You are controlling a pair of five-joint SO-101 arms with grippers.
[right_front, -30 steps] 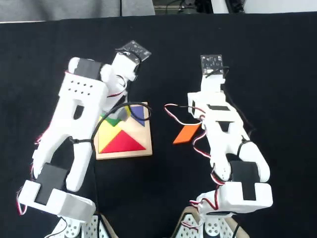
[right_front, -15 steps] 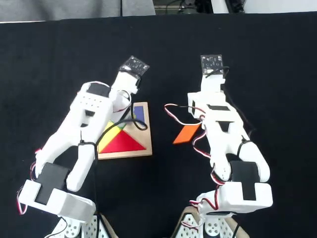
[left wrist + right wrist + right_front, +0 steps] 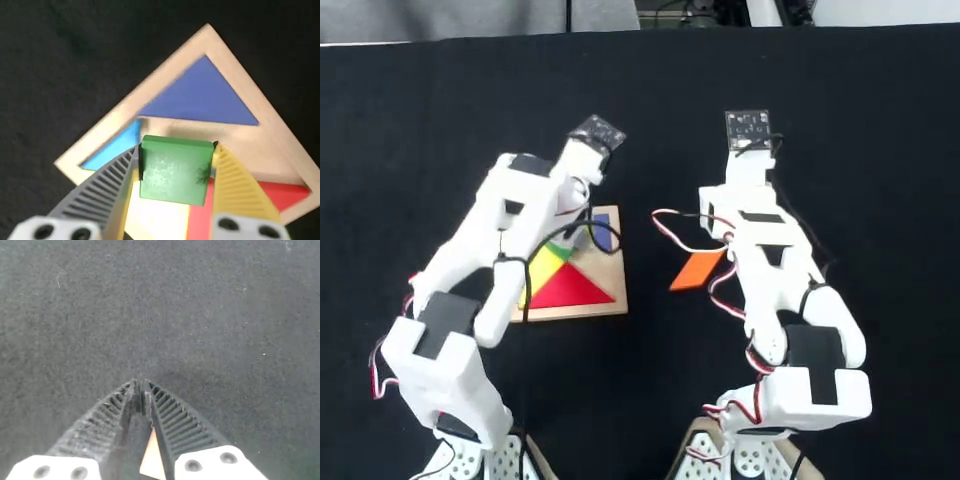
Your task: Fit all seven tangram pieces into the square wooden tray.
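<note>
Robotics lab, tabletop rig.
A bench (image 3: 880,120) draped in black cloth lies under the right claw (image 3: 141,390); loose red-and-white servo wires (image 3: 670,214) trail behind it, and tangled cables and equipment (image 3: 720,12) sit far beyond it, past the bench's edge.

Black, felt-like cloth (image 3: 210,310) covers the worktop (image 3: 880,150), lying flat beneath the jaws and on every side of them. Well beyond the jaws, past the worktop's far edge, are a grey strip (image 3: 440,18), dark cabling (image 3: 720,10) and a white patch (image 3: 890,10). The light is even.
</note>
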